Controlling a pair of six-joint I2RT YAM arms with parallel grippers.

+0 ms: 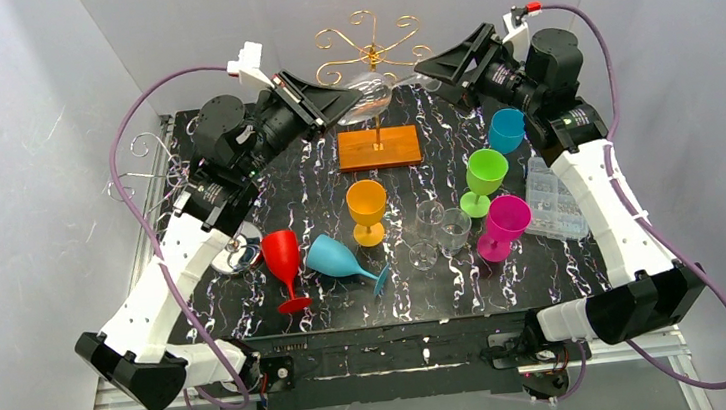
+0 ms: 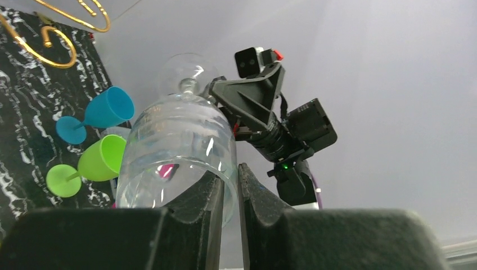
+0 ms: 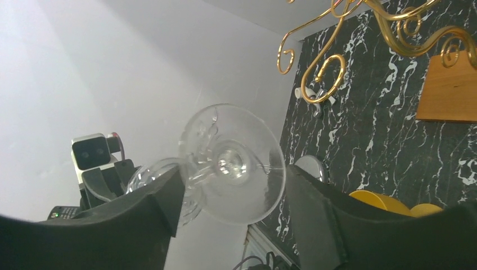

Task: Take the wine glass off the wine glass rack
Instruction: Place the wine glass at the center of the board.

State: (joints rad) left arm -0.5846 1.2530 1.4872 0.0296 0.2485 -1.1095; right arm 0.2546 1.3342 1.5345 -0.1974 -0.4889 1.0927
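Crowding the black marbled surface (image 1: 312, 185) under the airborne glass are coloured plastic goblets. A red goblet (image 1: 282, 258) and a teal goblet (image 1: 337, 258) lie on their sides. With them are an orange goblet (image 1: 366, 205), a green goblet (image 1: 485, 173), a magenta goblet (image 1: 504, 221) and a blue goblet (image 1: 507, 131). Clear glasses (image 1: 442, 228) cluster between the orange and the magenta, and a clear compartment box (image 1: 552, 202) lies by the right arm. The gold wine glass rack (image 1: 372, 53) rises from its wooden base (image 1: 379, 148) at the back. Its curled arms sit just behind and above the clear wine glass (image 1: 370, 94), which lies horizontal in the air between the two arms. A silver wire rack (image 1: 143, 156) stands at the left edge.

The left hand (image 2: 237, 183) is clenched almost shut, its fingers (image 2: 197, 211) pinching the wall of the bowl at the rim. The right hand (image 3: 234, 174) is spread wide, straddling the round foot, which nearly fills the gap. Whether its fingers (image 3: 160, 211) press the foot I cannot tell. In the right wrist view the foot shows apart from the gold curls.

Counted: one wine glass held, six coloured goblets, three clear glasses as far as I can make out, two racks, one box, two hands.
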